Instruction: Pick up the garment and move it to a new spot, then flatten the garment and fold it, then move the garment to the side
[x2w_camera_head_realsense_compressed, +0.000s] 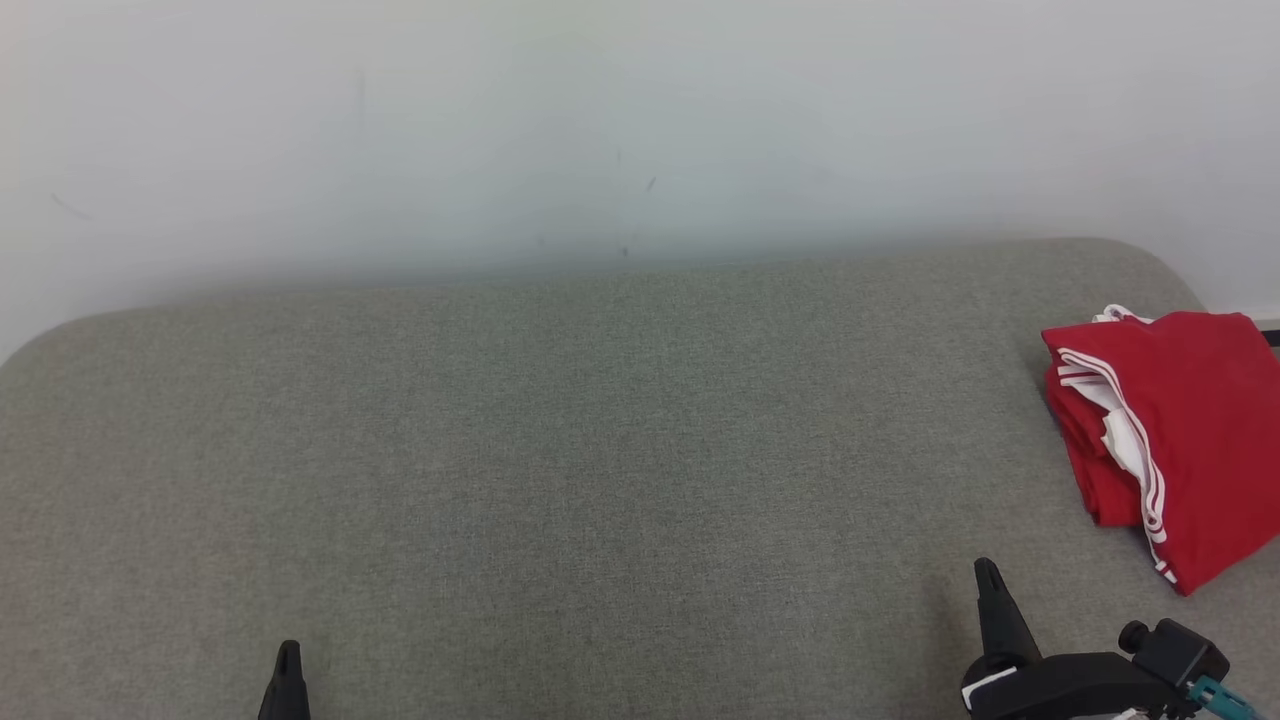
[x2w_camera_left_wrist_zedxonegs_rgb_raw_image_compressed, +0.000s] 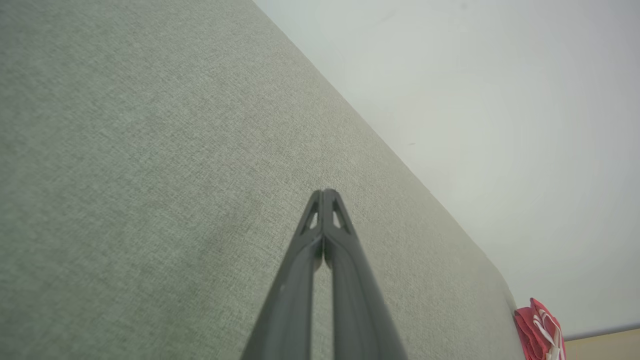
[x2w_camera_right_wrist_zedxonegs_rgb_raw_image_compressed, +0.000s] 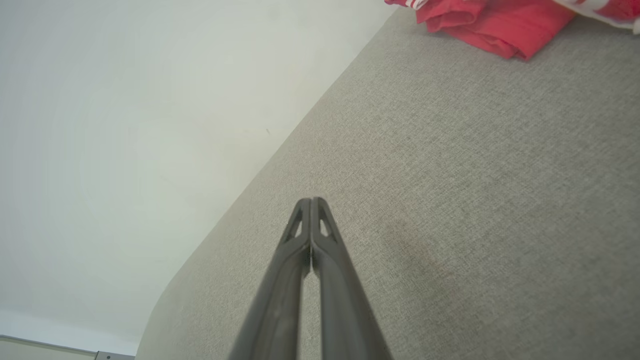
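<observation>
- The garment (x2w_camera_head_realsense_compressed: 1190, 430), red with white stripes along one edge, lies folded in a compact bundle at the far right of the grey fabric-covered tabletop (x2w_camera_head_realsense_compressed: 600, 450), close to the rounded far-right corner.
- Part of the bundle runs past the right edge of the head view. Its white-striped edge faces left, toward the open middle of the surface.
- The left gripper (x2w_camera_head_realsense_compressed: 287, 680) sits at the near left, with just the dark tip of it rising from the bottom edge of the head view. It is well apart from the garment.
- In the left wrist view the left gripper (x2w_camera_left_wrist_zedxonegs_rgb_raw_image_compressed: 325, 192) has its two fingers pressed together at the tips with nothing between them, and it hovers over bare grey cloth. The garment (x2w_camera_left_wrist_zedxonegs_rgb_raw_image_compressed: 540, 330) shows small in the lower right corner.
- The right gripper (x2w_camera_head_realsense_compressed: 988, 572) is at the near right, pointing away from the robot, near the garment but not touching it. The bundle lies farther off and to its right.
- In the right wrist view the right gripper (x2w_camera_right_wrist_zedxonegs_rgb_raw_image_compressed: 311, 201) is likewise closed tip to tip and empty, and the garment (x2w_camera_right_wrist_zedxonegs_rgb_raw_image_compressed: 500, 30) lies at the top right, apart from the fingers.
- A plain pale wall (x2w_camera_head_realsense_compressed: 600, 120) stands behind the tabletop's far edge.
</observation>
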